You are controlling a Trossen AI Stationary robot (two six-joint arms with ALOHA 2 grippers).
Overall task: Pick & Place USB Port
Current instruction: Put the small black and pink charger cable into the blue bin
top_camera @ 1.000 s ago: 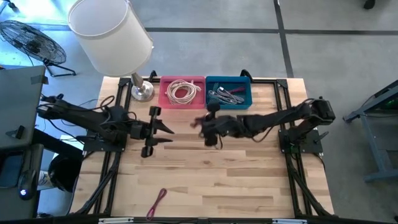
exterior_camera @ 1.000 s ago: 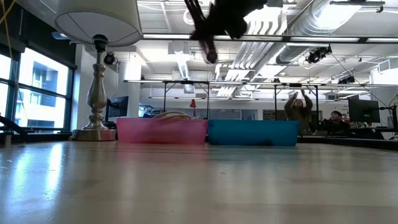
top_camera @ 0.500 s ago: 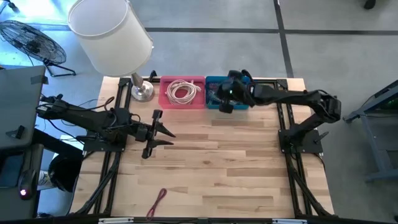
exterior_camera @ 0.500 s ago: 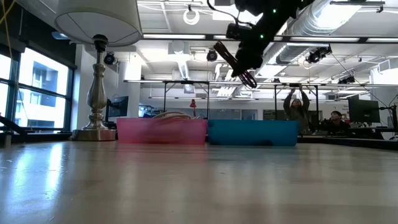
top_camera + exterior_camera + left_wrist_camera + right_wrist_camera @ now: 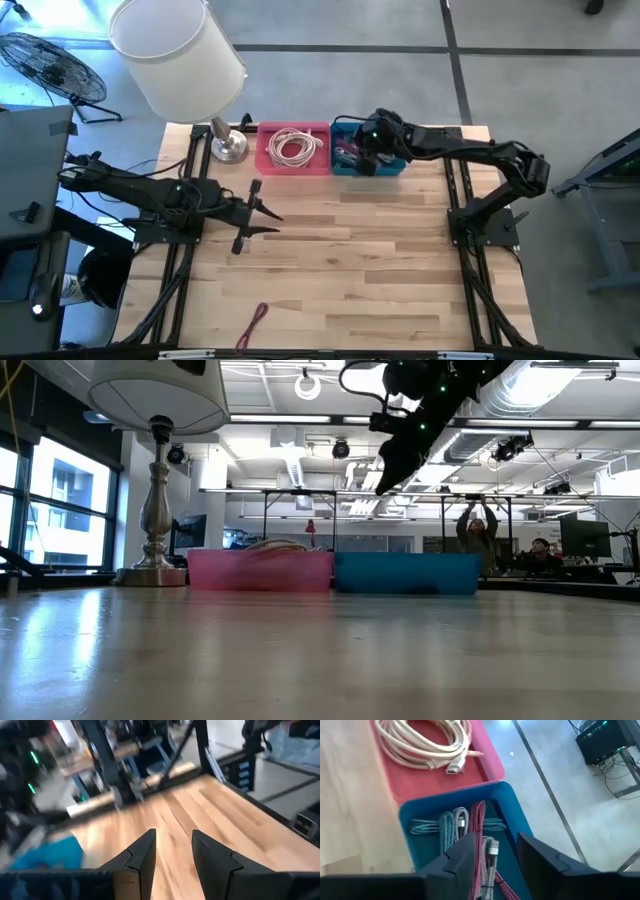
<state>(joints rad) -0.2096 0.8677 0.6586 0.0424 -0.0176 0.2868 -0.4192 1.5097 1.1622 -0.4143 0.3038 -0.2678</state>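
Now right end effector (image 5: 492, 852) parted, empty, above braided cables (image 5: 470, 827) in blue bin (image 5: 515, 815).

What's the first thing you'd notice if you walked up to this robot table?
Probably the big white lamp at the table's far left corner. Next, the pink bin of white cable and the blue bin beside it, with the right hand open above the blue one's braided cables.

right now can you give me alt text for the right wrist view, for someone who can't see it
Seen past the open right gripper, a blue bin holds several coiled braided cables, with a dark red cable directly between the fingers. Beside it a pink bin holds a coiled white cable, both on the wooden table.
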